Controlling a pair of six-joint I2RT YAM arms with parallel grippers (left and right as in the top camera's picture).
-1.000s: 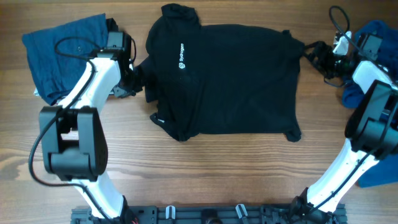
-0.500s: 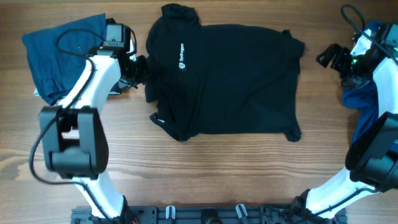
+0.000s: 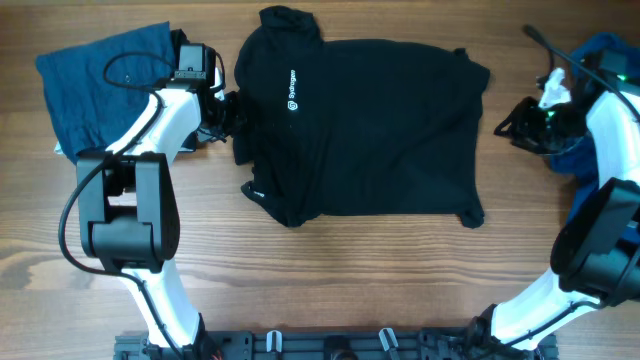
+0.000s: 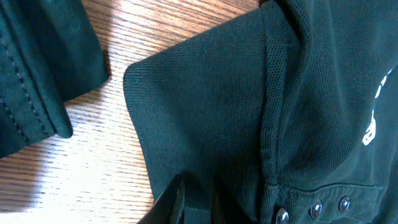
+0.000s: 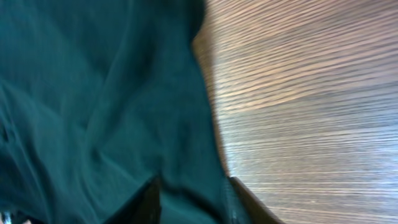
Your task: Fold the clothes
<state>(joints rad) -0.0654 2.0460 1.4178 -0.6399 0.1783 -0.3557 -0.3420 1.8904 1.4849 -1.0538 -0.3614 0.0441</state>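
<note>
The clothes are a black polo shirt [image 3: 370,130] spread flat mid-table, white logo [image 3: 292,88] up, plus blue garments at both sides. My left gripper [image 3: 229,113] is at the shirt's collar. In the left wrist view my left gripper [image 4: 194,200] is nearly closed, with black collar fabric beneath the narrow fingers. My right gripper [image 3: 512,126] hangs clear of the shirt's right edge. In the blurred right wrist view my right gripper [image 5: 196,200] has its fingers apart, with the black shirt to one side and bare wood to the other.
A blue garment [image 3: 105,85] lies at the back left, its dark hem [image 4: 37,81] close to the black collar. Another blue garment [image 3: 592,110] lies bunched at the right edge under the right arm. Bare wood [image 3: 330,280] runs along the front.
My right gripper left the shirt's upper right corner, swung right and then toward the front, over bare wood. My left gripper shifted slightly up onto the collar. The shirt lies as before.
</note>
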